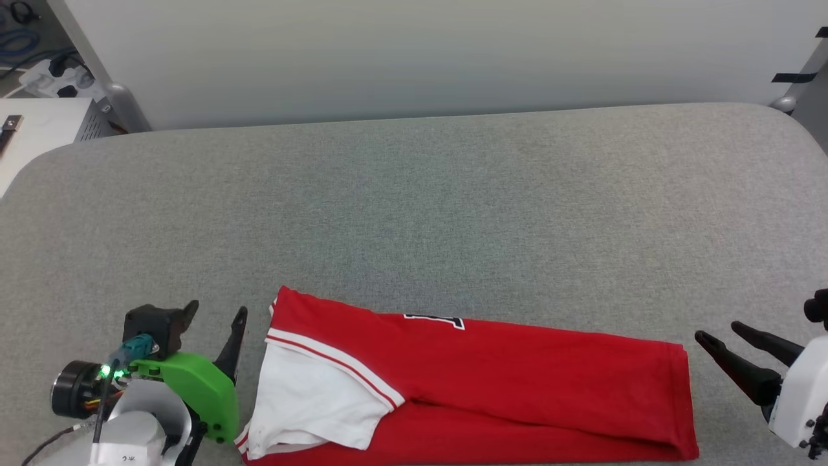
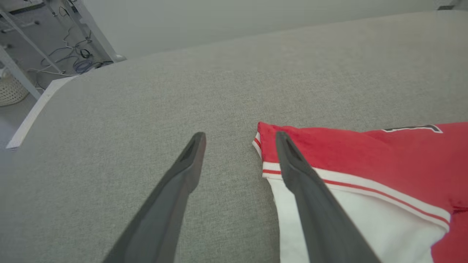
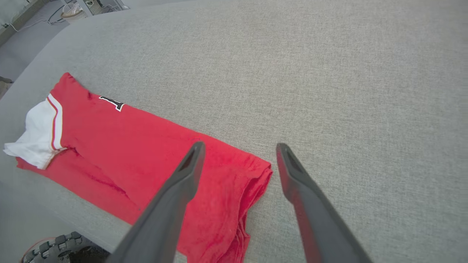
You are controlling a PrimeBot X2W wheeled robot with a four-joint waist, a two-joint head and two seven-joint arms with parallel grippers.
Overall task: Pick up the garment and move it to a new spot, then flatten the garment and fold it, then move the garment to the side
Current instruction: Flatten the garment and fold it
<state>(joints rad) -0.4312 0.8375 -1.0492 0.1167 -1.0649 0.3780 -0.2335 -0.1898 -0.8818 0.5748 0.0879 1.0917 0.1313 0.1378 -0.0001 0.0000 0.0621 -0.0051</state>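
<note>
The garment (image 1: pixel 517 375) lies folded into a long red strip along the near edge of the grey table (image 1: pixel 414 194). A white sleeve with striped trim lies on its left end, and part of a black-and-white print shows at its far edge. My left gripper (image 1: pixel 217 317) is open just left of the sleeve end, with nothing between its fingers. In the left wrist view the left gripper (image 2: pixel 240 137) hovers by the garment (image 2: pixel 384 157) corner. My right gripper (image 1: pixel 718 331) is open and empty just right of the hem end. In the right wrist view the right gripper (image 3: pixel 240 147) straddles the garment (image 3: pixel 128 146) end.
A pale wall runs behind the table. A white cabinet (image 1: pixel 39 129) and a power strip (image 1: pixel 58 74) with cables stand at the far left. A wheel (image 3: pixel 62 248) shows below the table's near edge. Bare grey cloth stretches beyond the garment.
</note>
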